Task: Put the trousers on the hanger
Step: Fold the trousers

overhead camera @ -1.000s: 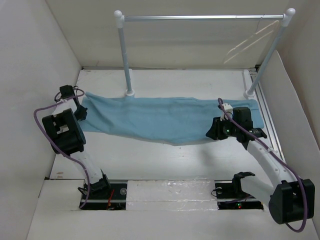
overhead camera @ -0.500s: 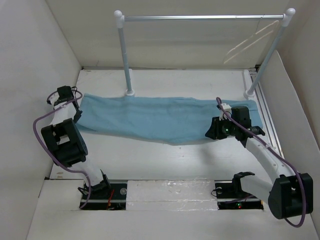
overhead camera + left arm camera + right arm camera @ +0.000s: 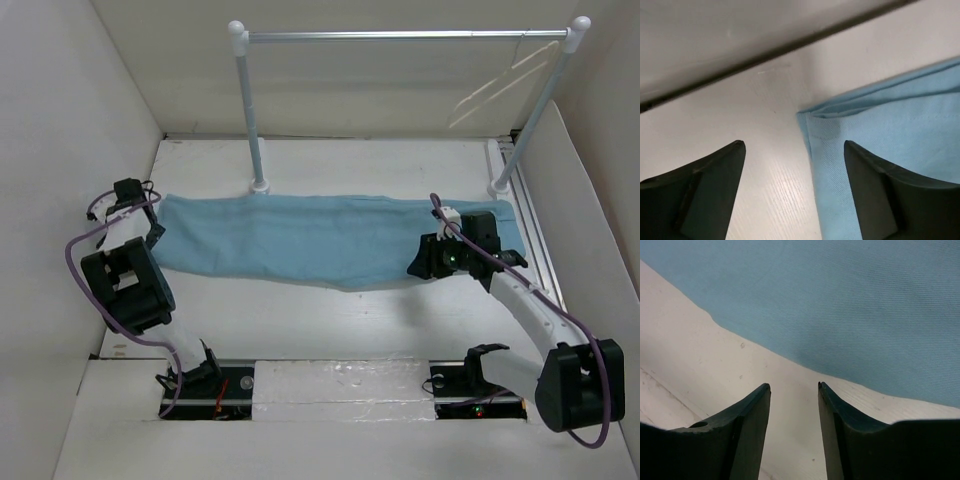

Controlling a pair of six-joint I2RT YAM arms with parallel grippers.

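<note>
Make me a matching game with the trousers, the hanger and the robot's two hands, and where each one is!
Things
1. trousers
2. hanger
3. left hand
4. right hand

Places
A. hanging from the silver rail, far right
B. open, over the near edge of the blue fabric, towards its right end
C. spread flat on the table
D. open, over the left-end corner of the blue fabric

Pairs: 1-C, 2-A, 3-D, 4-B
</note>
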